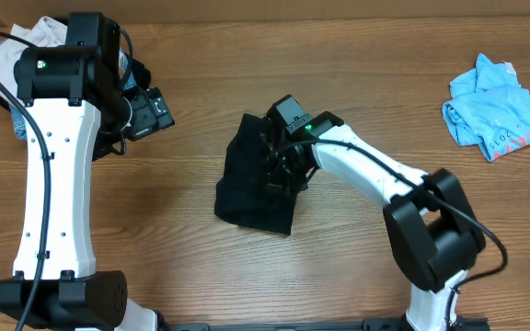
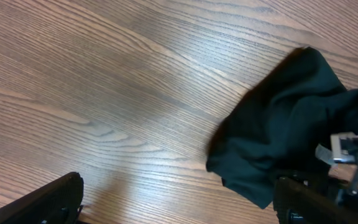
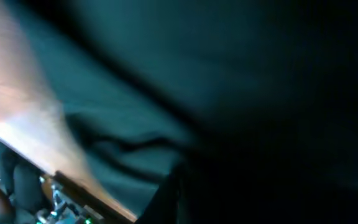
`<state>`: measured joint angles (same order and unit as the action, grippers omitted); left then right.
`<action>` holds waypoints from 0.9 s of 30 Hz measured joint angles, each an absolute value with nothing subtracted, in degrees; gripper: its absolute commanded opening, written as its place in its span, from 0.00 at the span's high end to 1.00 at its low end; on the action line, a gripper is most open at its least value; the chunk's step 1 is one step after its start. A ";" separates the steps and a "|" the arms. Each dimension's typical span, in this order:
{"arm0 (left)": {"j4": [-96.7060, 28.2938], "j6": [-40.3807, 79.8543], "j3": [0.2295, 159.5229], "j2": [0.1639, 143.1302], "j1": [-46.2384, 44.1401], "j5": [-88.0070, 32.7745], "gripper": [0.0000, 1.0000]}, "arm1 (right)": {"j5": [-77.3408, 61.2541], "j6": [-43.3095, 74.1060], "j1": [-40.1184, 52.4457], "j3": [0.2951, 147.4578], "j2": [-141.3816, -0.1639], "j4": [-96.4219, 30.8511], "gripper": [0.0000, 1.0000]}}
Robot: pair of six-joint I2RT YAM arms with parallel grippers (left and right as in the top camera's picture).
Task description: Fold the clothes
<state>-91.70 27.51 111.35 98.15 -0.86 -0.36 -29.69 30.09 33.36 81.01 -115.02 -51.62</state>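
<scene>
Cloth filled my right wrist view, since the black T-shirt (image 1: 247, 188) lay bunched in a dark heap near the middle of the table (image 1: 155, 211) and the right gripper (image 1: 282, 164) was pressed down into its right side, jaws together, though I could not tell whether a fold was caught between them. My left gripper (image 1: 155, 112) hung off at the far left with its jaws wide apart and nothing between them, well clear of the shirt. A cream garment (image 1: 17, 51) sat in the far-left corner and a light blue tee (image 1: 500, 110) at the far right.
</scene>
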 measured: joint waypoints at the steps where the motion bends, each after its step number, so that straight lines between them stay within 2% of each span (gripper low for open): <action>1: -91.72 27.44 111.35 98.15 -0.86 -0.36 0.00 | -29.21 30.30 33.39 80.88 -115.81 -54.28 0.96; 6: -91.68 27.27 111.35 98.15 -0.86 -0.36 0.00 | -20.38 36.23 32.69 81.67 -115.83 -64.71 0.96; 7: -91.68 27.27 111.35 98.15 -0.86 -0.36 0.00 | -17.67 36.69 32.21 82.78 -115.20 -67.64 0.91; 8: -91.57 27.24 111.35 98.15 -0.86 -0.36 0.00 | -15.49 36.99 31.83 84.42 -114.34 -69.30 0.82; 9: -91.53 27.27 111.35 98.15 -0.86 -0.36 0.00 | -13.34 37.19 31.53 87.55 -112.90 -70.70 0.47; 11: -91.48 27.24 111.35 98.15 -0.86 -0.36 0.00 | -11.55 36.16 31.44 92.66 -110.02 -71.37 0.32; 17: -90.87 27.27 111.35 98.15 -0.86 -0.36 0.00 | -12.67 20.56 31.81 96.82 -106.89 -64.47 0.34; 19: -90.85 27.24 111.35 98.15 -0.86 -0.36 0.00 | -13.02 18.37 32.29 95.48 -106.83 -62.26 0.39; 27: -90.85 27.27 111.35 98.15 -0.86 -0.84 0.00 | -15.11 14.48 37.21 82.76 -107.13 -48.29 0.41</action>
<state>-90.85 27.27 111.35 98.15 -0.86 -0.84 -15.11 14.48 37.21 82.76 -107.13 -48.29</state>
